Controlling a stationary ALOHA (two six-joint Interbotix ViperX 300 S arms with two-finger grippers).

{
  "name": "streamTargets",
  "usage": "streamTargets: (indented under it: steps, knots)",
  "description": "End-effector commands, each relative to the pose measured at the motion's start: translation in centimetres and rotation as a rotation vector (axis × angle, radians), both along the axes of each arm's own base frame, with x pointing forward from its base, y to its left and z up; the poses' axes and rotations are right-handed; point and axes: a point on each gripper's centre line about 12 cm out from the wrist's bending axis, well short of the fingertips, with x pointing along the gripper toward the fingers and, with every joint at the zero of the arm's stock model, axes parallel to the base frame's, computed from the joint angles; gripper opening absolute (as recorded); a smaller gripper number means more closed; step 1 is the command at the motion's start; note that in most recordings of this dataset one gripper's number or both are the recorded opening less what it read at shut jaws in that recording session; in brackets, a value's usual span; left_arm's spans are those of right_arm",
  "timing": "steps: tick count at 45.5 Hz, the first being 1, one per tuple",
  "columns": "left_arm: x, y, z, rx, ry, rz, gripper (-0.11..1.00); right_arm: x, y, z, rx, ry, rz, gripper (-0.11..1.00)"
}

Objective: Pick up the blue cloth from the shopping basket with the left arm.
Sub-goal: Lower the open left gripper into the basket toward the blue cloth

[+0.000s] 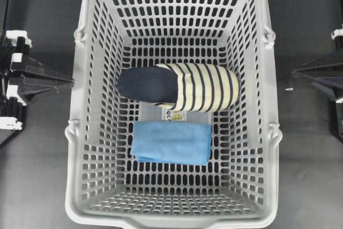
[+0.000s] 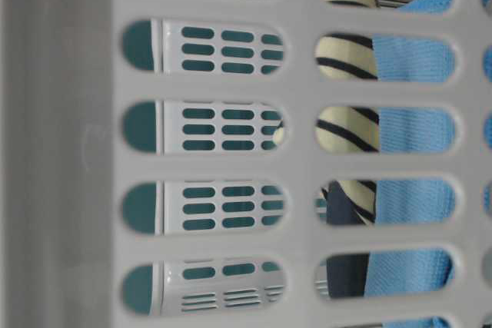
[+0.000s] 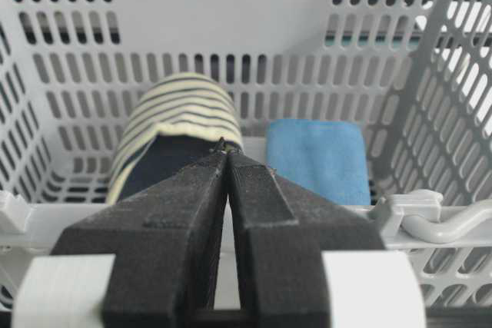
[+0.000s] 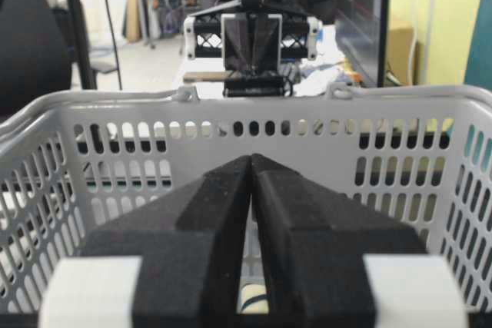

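Observation:
The light blue folded cloth (image 1: 171,142) lies flat on the floor of the grey shopping basket (image 1: 102,105), just in front of a navy-and-cream striped slipper (image 1: 182,87). My left gripper (image 1: 69,82) is shut and empty outside the basket's left wall, level with the slipper. In the left wrist view its shut tips (image 3: 227,151) point over the basket rim (image 3: 46,217) at the slipper (image 3: 177,113), with the cloth (image 3: 319,157) to the right. My right gripper (image 1: 296,72) is shut and empty outside the right wall; it also shows in the right wrist view (image 4: 250,160).
A small printed label (image 1: 174,115) lies between the slipper and the cloth. The basket's tall slotted walls (image 4: 307,105) stand between both grippers and the contents. The table-level view looks through the lattice (image 2: 77,151) at the cloth (image 2: 411,128) and slipper (image 2: 346,59).

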Motion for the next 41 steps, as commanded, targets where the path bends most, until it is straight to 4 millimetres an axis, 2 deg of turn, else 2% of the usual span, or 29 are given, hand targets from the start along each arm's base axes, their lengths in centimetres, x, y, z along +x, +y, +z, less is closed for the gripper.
streamTargets:
  steps: [1, 5, 10, 19, 26, 33, 41]
  knots:
    - [0.4, -0.2, 2.2, 0.021, -0.018, -0.012, 0.06, 0.1, 0.0, 0.3, 0.011, -0.011, 0.001, 0.01]
    - [0.7, -0.2, 3.6, 0.008, 0.005, -0.010, 0.00, 0.1, 0.0, 0.2, 0.024, -0.002, 0.000, 0.00]
    - [1.6, -0.1, 5.5, 0.007, 0.067, -0.007, 0.00, 0.1, -0.3, -0.3, 0.044, 0.041, -0.011, 0.00]
    - [4.4, -0.3, 7.7, 0.009, 0.245, -0.007, 0.00, 0.2, -0.3, -0.4, 0.052, 0.076, -0.015, 0.00]
    - [7.9, -0.9, 7.9, 0.022, 0.400, -0.023, 0.00, 0.2, -0.5, -0.7, 0.055, 0.125, -0.026, 0.00]
    - [11.4, -1.3, 6.9, 0.032, 0.576, -0.028, 0.00, 0.2, -0.6, -1.2, 0.058, 0.189, -0.028, 0.00]
    - [14.7, -1.6, 5.6, 0.035, 0.723, -0.028, 0.00, 0.0, -0.6, -0.7, 0.056, 0.171, -0.027, 0.03]
